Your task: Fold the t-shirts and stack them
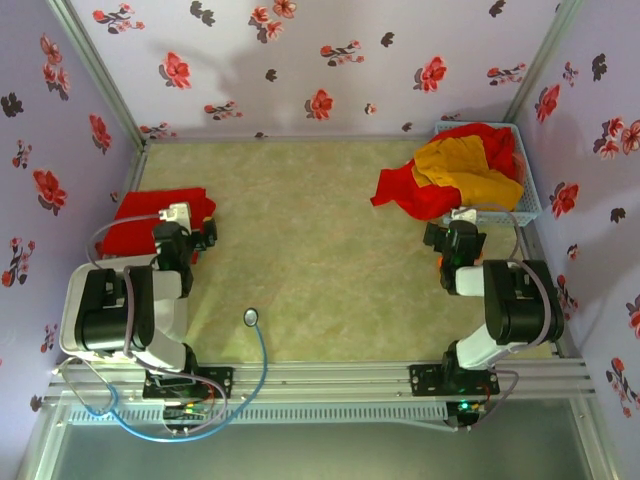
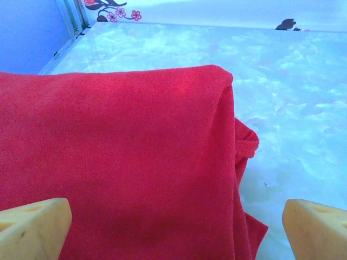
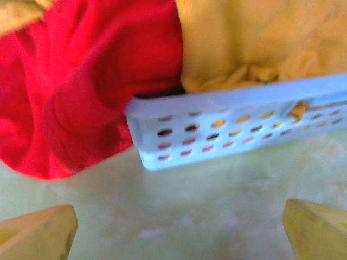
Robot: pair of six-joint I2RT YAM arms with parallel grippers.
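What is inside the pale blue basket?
A mustard-yellow t-shirt lies on top, and a red t-shirt spills over the basket rim. Whatever lies beneath them is covered.

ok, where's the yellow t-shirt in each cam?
Top external: upper right, yellow t-shirt heaped in the pale blue mesh basket.
Right wrist: top right, behind the basket's rim.
Left wrist: faces the folded red t-shirt at table left instead.
Shared landmark: the basket, with the loose red t-shirt spilling over its corner.
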